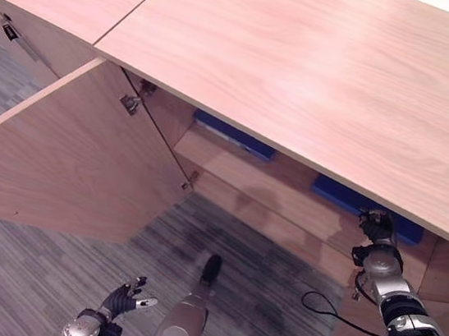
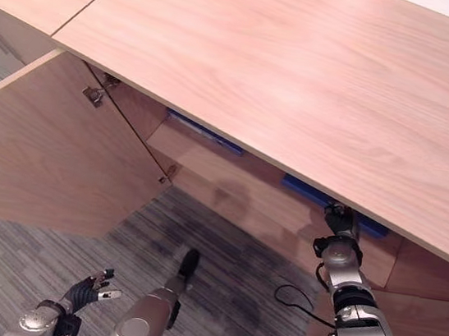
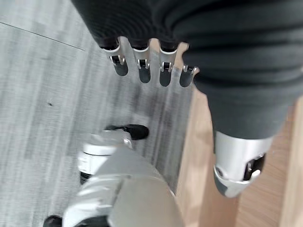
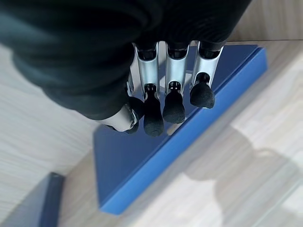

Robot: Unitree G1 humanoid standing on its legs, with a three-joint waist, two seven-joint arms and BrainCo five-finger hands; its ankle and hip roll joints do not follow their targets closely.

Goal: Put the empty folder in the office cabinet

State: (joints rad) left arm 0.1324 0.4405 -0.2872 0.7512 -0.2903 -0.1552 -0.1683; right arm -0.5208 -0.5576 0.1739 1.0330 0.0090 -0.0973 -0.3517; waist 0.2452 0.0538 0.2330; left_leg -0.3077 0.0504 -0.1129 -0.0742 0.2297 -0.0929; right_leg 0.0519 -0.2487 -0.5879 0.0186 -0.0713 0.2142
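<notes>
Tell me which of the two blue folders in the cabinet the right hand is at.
The blue folder under the right hand, on the cabinet's right side; the other folder lies further left, away from the hand.
</notes>
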